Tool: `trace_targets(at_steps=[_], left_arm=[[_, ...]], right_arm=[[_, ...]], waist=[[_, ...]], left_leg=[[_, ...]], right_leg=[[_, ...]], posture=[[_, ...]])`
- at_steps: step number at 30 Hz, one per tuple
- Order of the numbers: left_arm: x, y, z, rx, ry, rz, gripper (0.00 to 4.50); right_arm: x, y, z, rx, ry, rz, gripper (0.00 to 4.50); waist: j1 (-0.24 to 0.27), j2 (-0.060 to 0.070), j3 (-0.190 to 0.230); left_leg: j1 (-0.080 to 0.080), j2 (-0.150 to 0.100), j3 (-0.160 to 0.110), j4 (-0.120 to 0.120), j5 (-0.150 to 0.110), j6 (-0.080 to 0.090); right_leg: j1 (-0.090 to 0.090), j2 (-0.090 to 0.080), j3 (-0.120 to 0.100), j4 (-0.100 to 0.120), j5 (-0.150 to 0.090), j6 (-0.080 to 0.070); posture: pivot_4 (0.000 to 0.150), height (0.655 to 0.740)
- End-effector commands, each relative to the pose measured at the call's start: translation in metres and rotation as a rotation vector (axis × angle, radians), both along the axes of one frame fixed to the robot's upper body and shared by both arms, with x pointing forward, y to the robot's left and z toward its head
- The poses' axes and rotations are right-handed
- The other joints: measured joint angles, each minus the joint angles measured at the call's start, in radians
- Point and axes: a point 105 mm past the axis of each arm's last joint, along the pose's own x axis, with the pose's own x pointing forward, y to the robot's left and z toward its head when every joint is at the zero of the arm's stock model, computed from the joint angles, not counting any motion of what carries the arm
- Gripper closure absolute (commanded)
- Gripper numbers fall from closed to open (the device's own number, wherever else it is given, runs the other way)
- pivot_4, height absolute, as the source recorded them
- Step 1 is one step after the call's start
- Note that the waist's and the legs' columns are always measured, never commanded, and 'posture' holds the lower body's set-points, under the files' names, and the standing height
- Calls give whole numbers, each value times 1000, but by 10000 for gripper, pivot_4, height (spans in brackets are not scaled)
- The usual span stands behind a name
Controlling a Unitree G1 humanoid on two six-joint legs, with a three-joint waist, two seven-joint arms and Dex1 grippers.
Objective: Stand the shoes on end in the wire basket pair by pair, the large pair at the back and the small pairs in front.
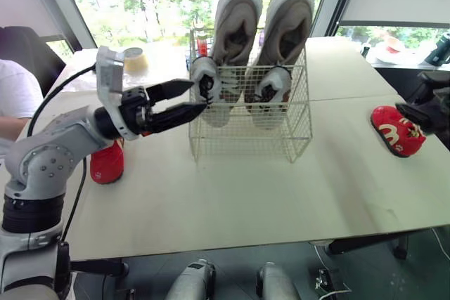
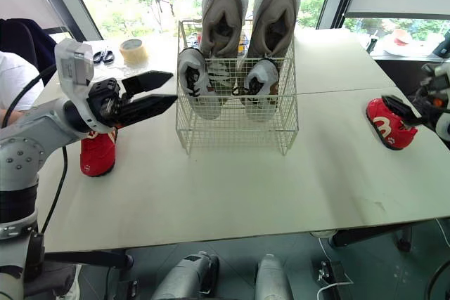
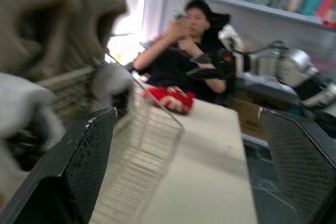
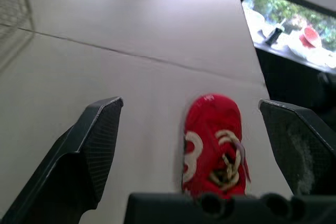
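Observation:
A wire basket [image 1: 249,131] stands mid-table. Two large grey shoes [image 1: 235,22] stand on end at its back, and two small grey-and-white shoes [image 1: 206,82] stand in front of them. My left gripper [image 1: 197,96] is open and empty, level with the basket's left front corner, close by the left small shoe. One small red shoe [image 1: 107,163] stands on the table under my left forearm. The other red shoe [image 1: 397,130] lies near the table's right edge. My right gripper [image 4: 190,103] is open well above the table near that red shoe [image 4: 212,140], which is not yet between the fingers.
A tape roll [image 1: 133,60] and scissors [image 2: 104,54] lie at the back left of the table. A person in white [image 1: 14,96] sits at the left. Another seated person [image 3: 184,51] is beyond the table's right end. The table's front half is bare.

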Motion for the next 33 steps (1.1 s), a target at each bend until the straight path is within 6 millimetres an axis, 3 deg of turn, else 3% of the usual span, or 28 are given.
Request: trace_targets(at_steps=[1, 4, 11, 24, 28, 33], left_arm=[[-12, -11, -6, 40, -5, -92, 438], [-15, -19, -14, 54, 5, -129, 438], [-15, -29, -21, 80, 2, -161, 438], [-11, -36, -31, 136, -22, -122, 438], [-11, -36, -30, 136, -32, -100, 0], [-8, -35, -27, 133, -35, -82, 0]], right_arm=[[1, -16, -13, -3, 5, -40, 0], [5, -27, -34, 14, 41, -55, 0], [19, -44, -57, 49, 60, -94, 0], [45, -42, -79, 140, 88, -109, 0], [48, -40, -79, 138, 89, -108, 12975], [52, -37, -69, 119, 65, -77, 38365]], waist=[[-4, 0, 0], [-11, 0, 0], [-16, 2, 1], [-18, 2, 1], [-19, 2, 1], [-19, 2, 1]], left_leg=[[0, 0, 0, 0, 0, 0], [0, 0, 0, 0, 0, 0], [0, 0, 0, 0, 1, -1], [0, 0, 1, 0, 3, -4], [1, 0, 1, 0, 3, -4], [1, 0, 0, 0, 3, -5]], right_leg=[[0, 0, 0, 0, 0, 0], [0, 0, 0, 0, 0, 0], [1, 0, 0, -1, 0, 0], [2, 0, 0, -3, 0, 0], [2, 0, 0, -3, 0, 0], [2, 0, 0, -3, 0, 0]], posture=[[1500, 7400], [1500, 7400], [1500, 7400], [1500, 7400], [1500, 7400], [1500, 7400]])
